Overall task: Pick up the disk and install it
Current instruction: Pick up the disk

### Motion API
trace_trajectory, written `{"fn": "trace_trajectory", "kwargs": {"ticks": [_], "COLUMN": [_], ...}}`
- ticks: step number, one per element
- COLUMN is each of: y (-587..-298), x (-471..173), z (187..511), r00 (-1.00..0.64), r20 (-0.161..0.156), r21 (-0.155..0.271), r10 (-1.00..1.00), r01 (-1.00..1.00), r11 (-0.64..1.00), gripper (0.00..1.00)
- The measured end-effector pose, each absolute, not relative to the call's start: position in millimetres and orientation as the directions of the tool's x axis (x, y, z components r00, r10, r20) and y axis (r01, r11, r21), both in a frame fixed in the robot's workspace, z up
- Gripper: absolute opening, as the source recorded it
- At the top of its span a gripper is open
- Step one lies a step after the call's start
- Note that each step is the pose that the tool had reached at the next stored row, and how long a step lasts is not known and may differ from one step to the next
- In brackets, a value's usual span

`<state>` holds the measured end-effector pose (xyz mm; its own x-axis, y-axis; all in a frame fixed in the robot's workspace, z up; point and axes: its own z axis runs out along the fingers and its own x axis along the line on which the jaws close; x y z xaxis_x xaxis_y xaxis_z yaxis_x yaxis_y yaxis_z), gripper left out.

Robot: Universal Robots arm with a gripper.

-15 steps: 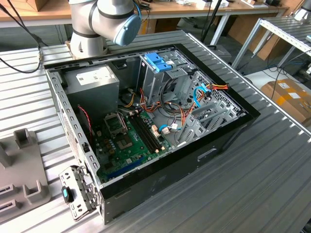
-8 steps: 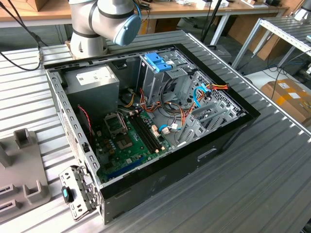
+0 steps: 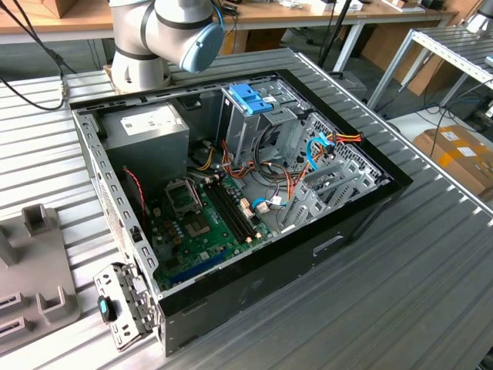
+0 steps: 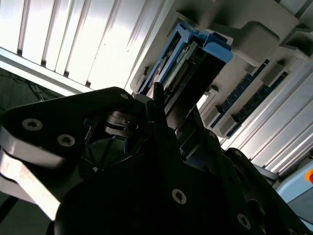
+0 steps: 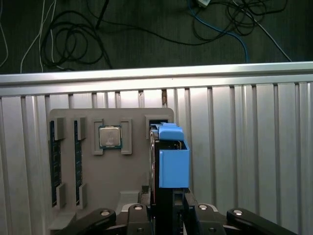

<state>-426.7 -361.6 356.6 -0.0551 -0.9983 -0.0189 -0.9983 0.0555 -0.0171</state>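
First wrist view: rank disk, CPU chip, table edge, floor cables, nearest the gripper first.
1. Disk, upright, right at the gripper.
2. CPU chip, in the grey tray.
3. Table edge, beyond the tray.
4. Floor cables, past the edge.

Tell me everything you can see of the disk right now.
The disk is a flat, dark drive framed by bright blue plastic rails. It stands upright in a slot of the grey parts tray, beside a seated processor chip, on the ribbed metal table. The hand is right at the disk's near end.
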Motion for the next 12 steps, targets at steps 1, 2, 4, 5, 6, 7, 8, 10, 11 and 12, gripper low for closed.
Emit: {"fn": "trace_trajectory", "kwargs": {"ticks": [1, 2, 4, 5, 6, 7, 8, 10, 11, 12], "y": [-361.6, -361.6, -361.6, -361.6, -361.6, -361.6, -361.6, -361.6, -361.6, -361.6], "x": [-426.7, -426.7, -426.7, -426.7, -426.7, -426.7, -426.7, -426.7, -426.8, -426.7], "z": [356.6, 356.7, 356.7, 356.8, 356.9, 356.9, 356.9, 357.0, 357.7, 359.7], "r00": [-0.055, -0.055, -0.055, -0.055, -0.055, -0.055, -0.055, -0.055, -0.055, -0.055], "r20": [-0.019, -0.019, -0.019, -0.019, -0.019, -0.019, -0.019, -0.019, -0.019, -0.019], "r21": [-0.017, -0.017, -0.017, -0.017, -0.017, -0.017, -0.017, -0.017, -0.017, -0.017], "r10": [-0.998, -0.998, -0.998, -0.998, -0.998, -0.998, -0.998, -0.998, -0.998, -0.998], "r01": [-0.998, -0.998, -0.998, -0.998, -0.998, -0.998, -0.998, -0.998, -0.998, -0.998], "r11": [0.055, 0.055, 0.055, 0.055, 0.055, 0.055, 0.055, 0.055, 0.055, 0.055], "gripper": [0.35, 0.35, 0.35, 0.35, 0.35, 0.35, 0.35, 0.35, 0.35, 0.35]}}
